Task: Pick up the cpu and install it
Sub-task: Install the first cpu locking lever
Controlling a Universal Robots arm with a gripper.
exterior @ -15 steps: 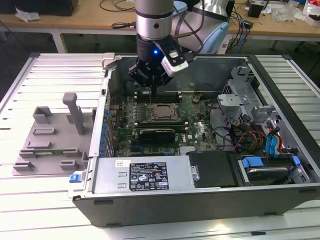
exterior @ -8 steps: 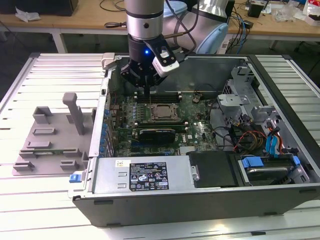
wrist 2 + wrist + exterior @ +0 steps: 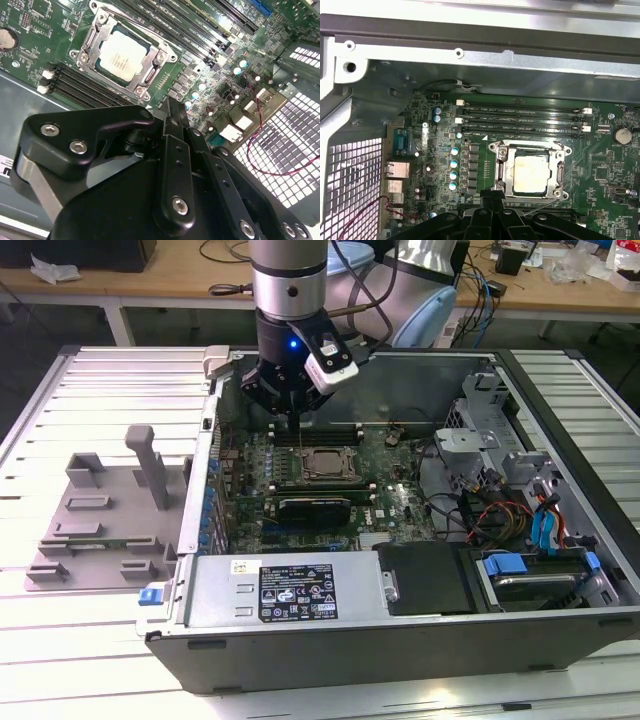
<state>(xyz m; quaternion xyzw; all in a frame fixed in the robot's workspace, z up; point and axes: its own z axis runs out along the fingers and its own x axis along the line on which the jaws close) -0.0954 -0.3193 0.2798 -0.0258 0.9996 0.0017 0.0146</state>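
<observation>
Hovering over the board, the gripper is closed, tips together, gripping nothing. The cpu lies flat inside the socket, at five o'clock from the gripper in the exterior view and apart from it. Judgement: placement looks done, and the install is at its closing stage. Any further contact calls for a light, square touch. Seating, pins and latch cannot be made out. The gripper body does not hide the socket's near edge.

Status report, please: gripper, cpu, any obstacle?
Empty gripper, shut, hovers near the socket. The cpu sits in that socket. No obstacle seen between them.
</observation>
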